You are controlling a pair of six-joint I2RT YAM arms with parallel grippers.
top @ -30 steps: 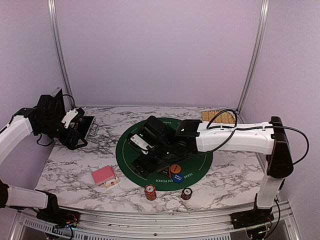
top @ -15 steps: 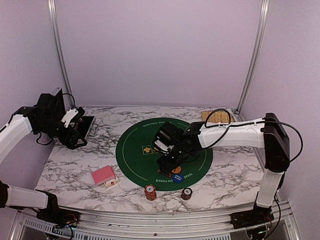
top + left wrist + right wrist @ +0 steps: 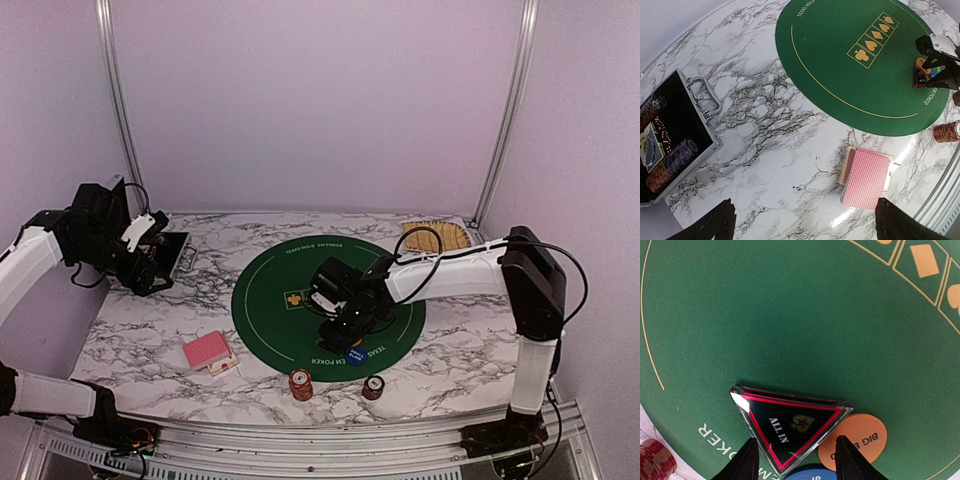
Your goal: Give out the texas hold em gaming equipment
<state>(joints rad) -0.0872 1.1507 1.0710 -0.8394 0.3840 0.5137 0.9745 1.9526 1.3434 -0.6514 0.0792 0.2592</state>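
The bench [image 3: 450, 370] has a big round green mat [image 3: 280, 280] in its middle. An open case [image 3: 675, 112] sits by the left edge with more chips inside. A woven tray [image 3: 445, 235] lies at the far right corner.

The left gripper [image 3: 805, 225] hangs over the left side of the bench. It is spread wide and holds nothing.

The right arm has just moved. A moment ago it reached over the left part of the mat with its fingers far apart. Now the right gripper [image 3: 797, 460] has pulled back to the side of the mat closest to the near edge. Its fingers have come about halfway together.

A pile of red-backed cards [image 3: 867, 177] lies toward the near left corner. Two small stacks of chips [image 3: 300, 383] stand by the near edge, just off the mat.

The black triangle [image 3: 790, 422] lies on the mat, at the part closest to the near edge. The orange disc [image 3: 860, 440] and blue disc [image 3: 810, 474] are right beside it. The right gripper has one finger on each side of the triangle's point. I see small gaps there, so it is not pinching yet.

I think the triangle is the next thing to hand out. It looks like the fingers need to close a bit more before a lift. The orange disc is very close and could get bumped.
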